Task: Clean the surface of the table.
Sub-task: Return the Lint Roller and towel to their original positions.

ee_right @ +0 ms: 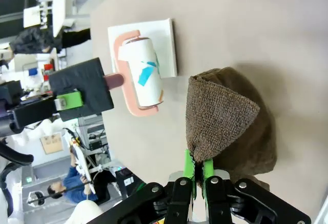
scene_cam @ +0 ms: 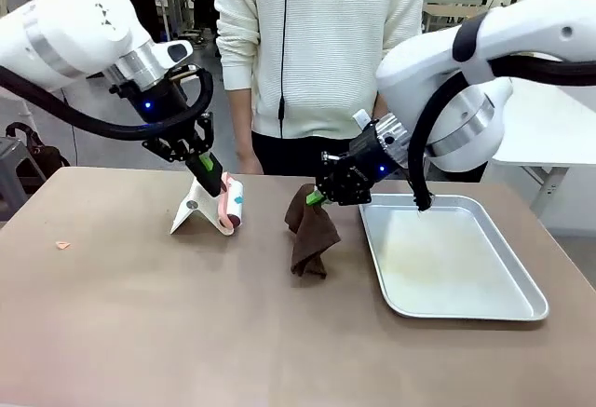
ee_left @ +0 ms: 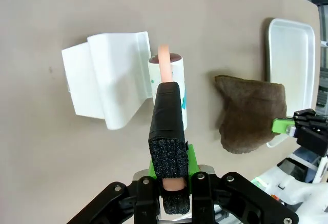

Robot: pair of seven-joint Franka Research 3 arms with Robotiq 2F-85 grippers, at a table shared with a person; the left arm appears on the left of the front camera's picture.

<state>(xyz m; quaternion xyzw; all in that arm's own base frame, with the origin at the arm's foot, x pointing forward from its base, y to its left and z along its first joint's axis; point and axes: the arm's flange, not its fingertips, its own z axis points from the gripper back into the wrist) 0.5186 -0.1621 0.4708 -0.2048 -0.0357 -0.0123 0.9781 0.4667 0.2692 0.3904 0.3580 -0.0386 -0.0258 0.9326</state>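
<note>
The taupe-brown table holds a white stand with a lint roller beside it. My left gripper is shut on the roller's pink handle; the white roll leans against the white stand. My right gripper is shut on the top corner of a brown cloth, lifting it so its lower folds rest on the table. In the right wrist view the cloth hangs from the green pads.
A silver metal tray lies on the table's right side, close to the cloth. A small pinkish scrap sits near the left edge. A person in a white sweater stands at the far side.
</note>
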